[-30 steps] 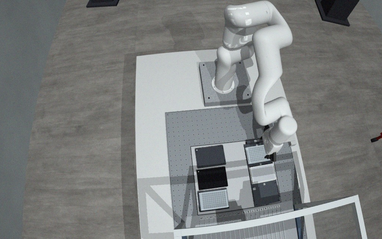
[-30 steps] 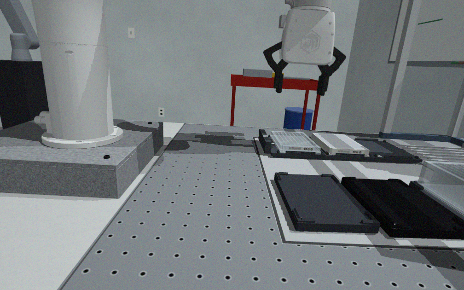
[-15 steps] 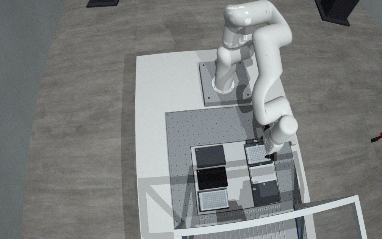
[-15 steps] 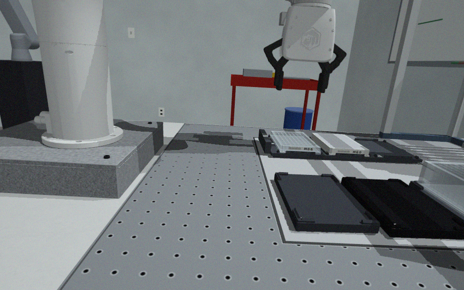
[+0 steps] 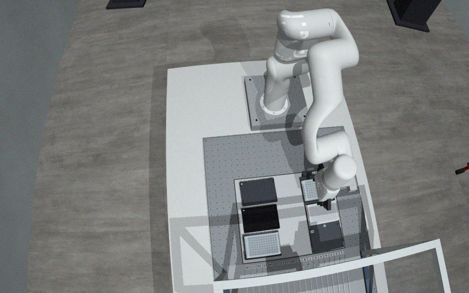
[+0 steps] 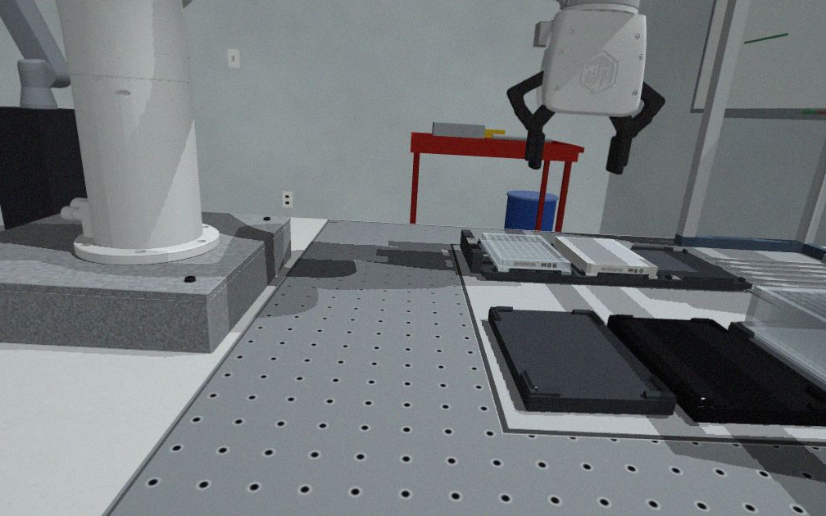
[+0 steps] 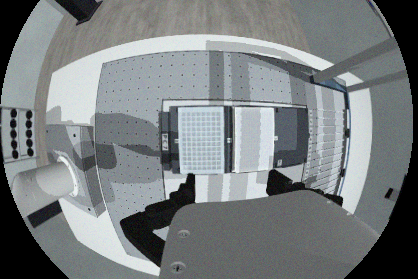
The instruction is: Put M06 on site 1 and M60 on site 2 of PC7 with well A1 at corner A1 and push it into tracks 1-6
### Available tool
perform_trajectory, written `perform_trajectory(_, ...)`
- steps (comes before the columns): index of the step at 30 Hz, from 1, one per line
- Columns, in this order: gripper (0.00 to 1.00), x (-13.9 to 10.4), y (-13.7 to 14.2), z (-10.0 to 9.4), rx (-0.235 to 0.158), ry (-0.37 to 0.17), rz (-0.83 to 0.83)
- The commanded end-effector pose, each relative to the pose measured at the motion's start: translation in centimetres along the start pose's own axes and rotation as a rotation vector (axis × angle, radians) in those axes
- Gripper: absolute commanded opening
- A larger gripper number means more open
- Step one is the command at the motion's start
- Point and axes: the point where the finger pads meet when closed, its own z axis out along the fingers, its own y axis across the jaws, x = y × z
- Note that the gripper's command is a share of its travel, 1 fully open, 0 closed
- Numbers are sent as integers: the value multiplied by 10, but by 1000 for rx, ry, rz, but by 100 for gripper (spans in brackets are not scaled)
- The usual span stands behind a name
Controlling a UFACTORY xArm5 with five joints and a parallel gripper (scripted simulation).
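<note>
On the apron before the rails, the carrier PC7 bears M06 on the site beside its handle and M60 on the middle site; the third site holds nothing; the pincer hangs above the carrier, spread wide, gripping nothing; M09 sits in its nest, beyond two bare nests.

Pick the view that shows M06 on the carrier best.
Wrist: it shows the whole well grid of M06, in the carrier position next to the PC7 handle label. Exterior shows its labelled side at a shallow angle, wells foreshortened. Top shows only part; the arm covers the rest.
</note>
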Motion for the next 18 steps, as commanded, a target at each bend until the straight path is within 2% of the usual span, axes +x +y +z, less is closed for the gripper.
perform_trajectory(1,100,-11,15,0,-2,0,-1)
perform_trajectory(14,100,-55,62,5,-3,0,-1)
perform_trajectory(18,100,-56,63,5,-4,0,-1)
